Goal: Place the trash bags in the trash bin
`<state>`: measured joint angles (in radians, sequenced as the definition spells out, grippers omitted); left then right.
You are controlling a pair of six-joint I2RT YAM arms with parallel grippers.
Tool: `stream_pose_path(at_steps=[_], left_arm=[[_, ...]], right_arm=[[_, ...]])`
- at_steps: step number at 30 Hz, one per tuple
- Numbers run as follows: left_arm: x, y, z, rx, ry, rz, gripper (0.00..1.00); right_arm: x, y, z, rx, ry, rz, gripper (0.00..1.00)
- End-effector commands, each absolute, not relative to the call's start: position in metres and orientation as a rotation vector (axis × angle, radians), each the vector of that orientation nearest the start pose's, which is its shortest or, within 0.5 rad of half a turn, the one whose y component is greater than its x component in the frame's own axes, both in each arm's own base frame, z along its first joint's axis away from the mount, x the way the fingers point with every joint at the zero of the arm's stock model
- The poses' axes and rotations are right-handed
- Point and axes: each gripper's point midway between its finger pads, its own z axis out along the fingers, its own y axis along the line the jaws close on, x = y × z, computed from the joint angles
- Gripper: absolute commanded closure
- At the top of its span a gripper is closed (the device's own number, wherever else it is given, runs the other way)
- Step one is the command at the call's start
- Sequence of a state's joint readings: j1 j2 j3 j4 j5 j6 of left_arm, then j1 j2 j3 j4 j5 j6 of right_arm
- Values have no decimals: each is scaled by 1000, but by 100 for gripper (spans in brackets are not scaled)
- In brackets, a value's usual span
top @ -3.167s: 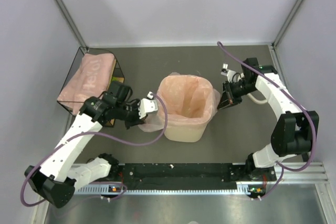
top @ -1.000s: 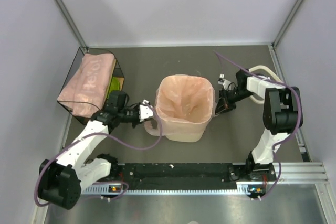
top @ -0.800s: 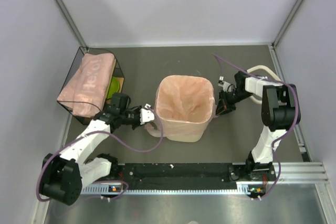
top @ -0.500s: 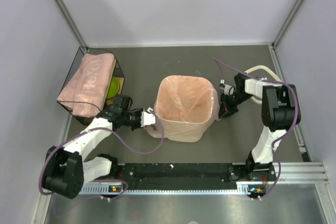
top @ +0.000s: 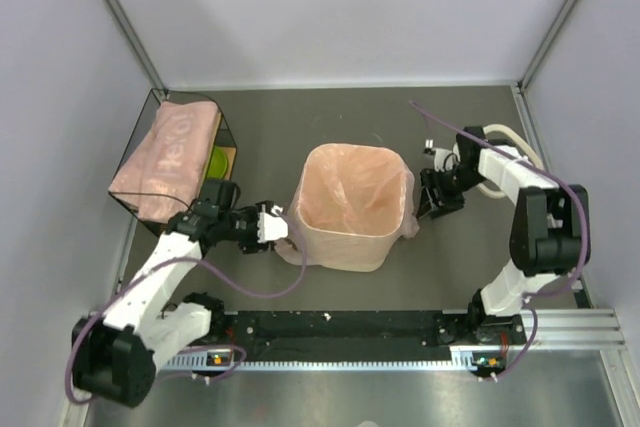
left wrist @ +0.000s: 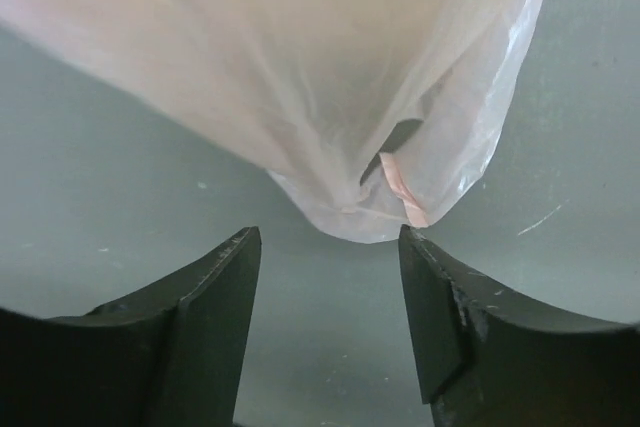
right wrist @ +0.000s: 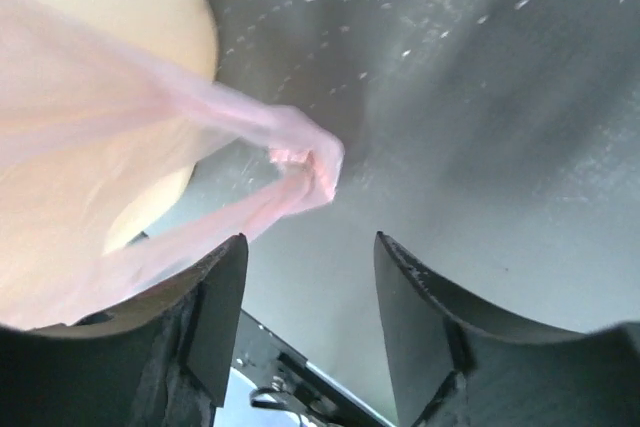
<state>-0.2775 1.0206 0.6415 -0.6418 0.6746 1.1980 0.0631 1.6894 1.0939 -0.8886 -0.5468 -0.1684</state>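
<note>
Count, top view.

Trash bin (top: 345,245) — 1, cream.

Trash bags: 1 sheet spread as a liner (top: 350,187) in the trash bin, plus 1 folded pink stack (top: 165,152). The number of bags in the stack cannot be told.

Wire-framed box (top: 231,151) under the stack: 1. Yellow-green item (top: 218,160) inside it: 1, kind unclear.

Arms: 2, left arm (top: 150,282) and right arm (top: 545,227).

Grippers: 2 — left gripper (top: 280,229), right gripper (top: 424,211). Each wrist view shows 2 fingers (left wrist: 190,337).

Purple cables: 2, left cable (top: 250,294) and right cable (top: 440,122).

White hose loop (top: 500,133) by the right arm: 1.
</note>
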Motion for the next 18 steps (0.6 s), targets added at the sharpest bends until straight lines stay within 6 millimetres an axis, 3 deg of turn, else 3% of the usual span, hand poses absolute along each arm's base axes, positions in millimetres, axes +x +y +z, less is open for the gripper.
stream_pose_path(at_steps=[1,5,8,9,11,12,13,15,16,18], left_arm=[[206,-155,158,1569,1475,-462,34],[211,-148,193,1383,1494,-411,31],[199,-149,226,1262,1463,-454,33],[192,-151,237,1234,1441,-478,33],[180,-157,240,1142,1515,-611,34],[177,-158,238,1100,1563,-659,34],[172,-161,231,1080,1599,-717,34],[157,-169,225,1078,1615,-838,33],[159,-170,217,1069,1615,-842,33],[163,-175,221,1056,1600,-862,33]], right_arm=[[263,105,118,-500,2736,814,39],[261,95,153,-505,2659,793,34],[258,89,198,-475,2468,885,30],[250,92,218,-492,2375,906,21],[226,101,224,-523,2361,974,13],[207,114,226,-542,2338,1055,4],[201,119,230,-569,2316,1050,1],[191,132,238,-644,2240,1077,1],[178,143,240,-722,2205,1095,1],[165,155,247,-836,2135,1151,1]])
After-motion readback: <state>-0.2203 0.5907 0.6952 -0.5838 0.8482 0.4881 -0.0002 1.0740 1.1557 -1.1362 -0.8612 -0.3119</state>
